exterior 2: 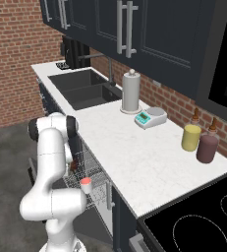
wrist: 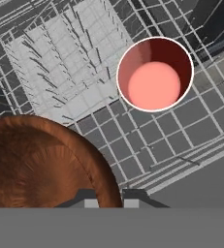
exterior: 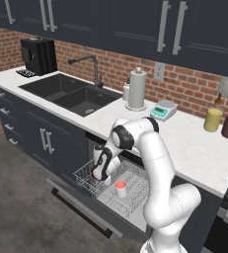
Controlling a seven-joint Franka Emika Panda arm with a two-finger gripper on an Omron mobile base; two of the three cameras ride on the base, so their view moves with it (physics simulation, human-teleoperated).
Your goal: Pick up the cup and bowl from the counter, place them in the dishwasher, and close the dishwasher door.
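Nearest the hand camera: round dark brown wood-like bowl [wrist: 40, 162], rim pinched between nearly closed jaws, held low over the white wire rack [wrist: 74, 63] of the open dishwasher [exterior: 116, 193], presumably for release beside the cup. Small white cylindrical cup with red-pink inside [wrist: 155, 73] upright on the rack, apart from the bowl. Dark grey dishwasher door [exterior: 78, 210] dropped flat, not yet closed. White arm folded down from the elbow, gripper [exterior: 98, 174] pointing down into the rack, below the white speckled countertop [exterior 2: 134, 147].
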